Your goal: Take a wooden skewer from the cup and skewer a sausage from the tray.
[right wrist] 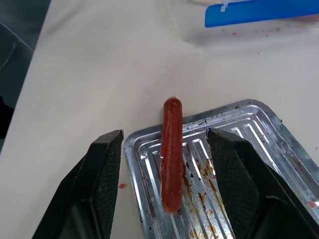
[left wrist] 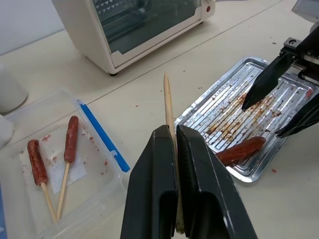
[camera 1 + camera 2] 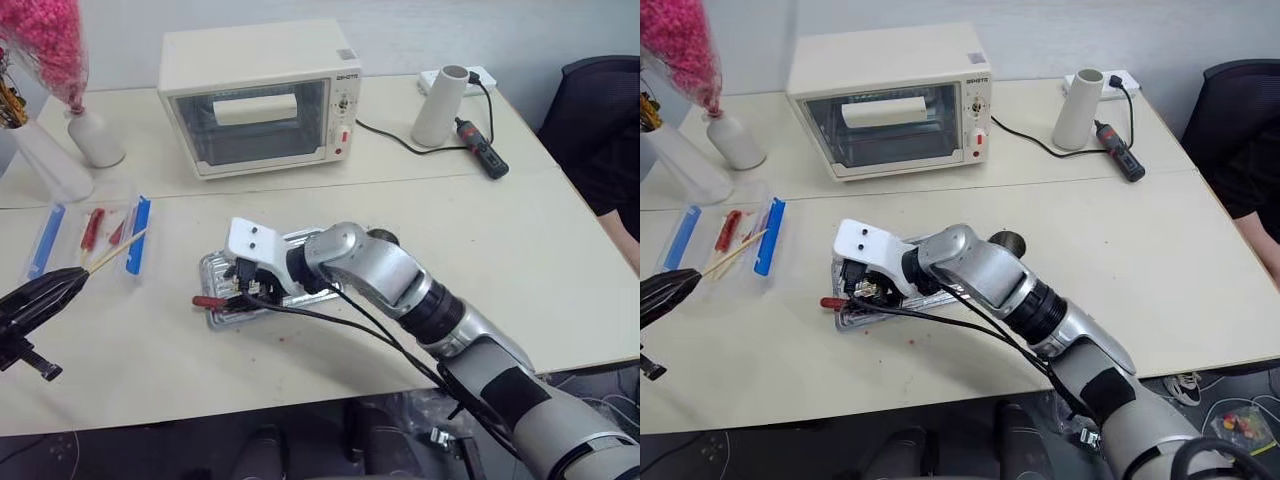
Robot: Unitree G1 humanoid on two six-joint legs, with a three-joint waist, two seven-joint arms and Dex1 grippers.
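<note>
My left gripper is shut on the wooden skewer, whose pointed end sticks out past the fingertips. In the head views that gripper hovers at the table's left edge. The silver tray lies mid-table, with greasy crumbs on its ribs. A red sausage rests at the tray's left end, one tip poking over the rim. My right gripper is open just above it, with one finger on each side. The cup peeks out from behind my right forearm, mostly hidden.
A clear box with blue handles at the left holds two sausages on sticks. A white toaster oven stands behind the tray. At the back right are a white roll and a power strip. At the back left stands a vase.
</note>
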